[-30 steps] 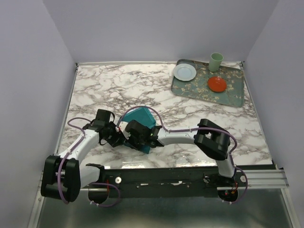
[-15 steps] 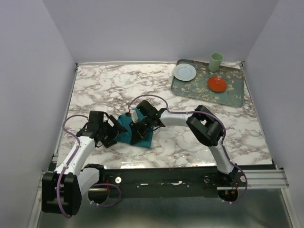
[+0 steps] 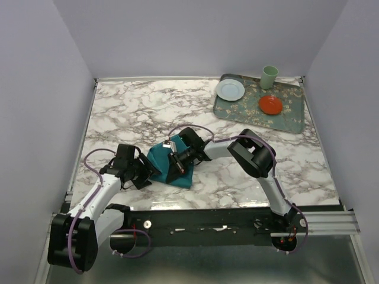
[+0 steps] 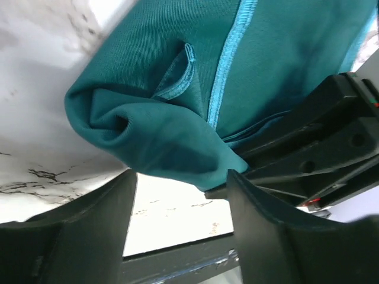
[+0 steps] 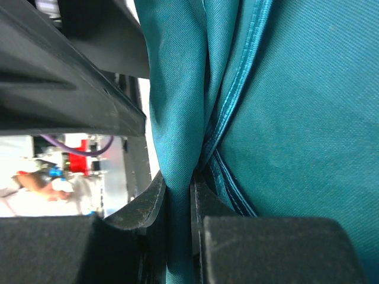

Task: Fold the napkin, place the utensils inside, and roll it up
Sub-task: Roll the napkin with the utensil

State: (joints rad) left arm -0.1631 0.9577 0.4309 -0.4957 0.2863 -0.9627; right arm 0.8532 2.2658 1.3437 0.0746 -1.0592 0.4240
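The teal napkin (image 3: pixel 159 157) lies bunched and partly folded on the marble table near the front, left of centre. My right gripper (image 3: pixel 170 167) reaches in from the right and is shut on a fold of it; in the right wrist view the cloth (image 5: pixel 296 118) is pinched between the right gripper's (image 5: pixel 190 183) jaws. My left gripper (image 3: pixel 149 171) is open at the napkin's left end. In the left wrist view the rumpled napkin (image 4: pixel 177 71) sits just past the left gripper's (image 4: pixel 182 176) tips, with bare table between the fingers. No utensils are in view.
A patterned grey-green tray (image 3: pixel 284 115) sits at the back right with a white plate (image 3: pixel 230 89), a red plate (image 3: pixel 270 105) and a green cup (image 3: pixel 269 77). The marble table (image 3: pixel 130 112) is walled on three sides.
My right arm's elbow has swung toward the back and its gripper has drawn the napkin slightly to the right. My left gripper has shifted slightly forward and right, toward the napkin's left end.
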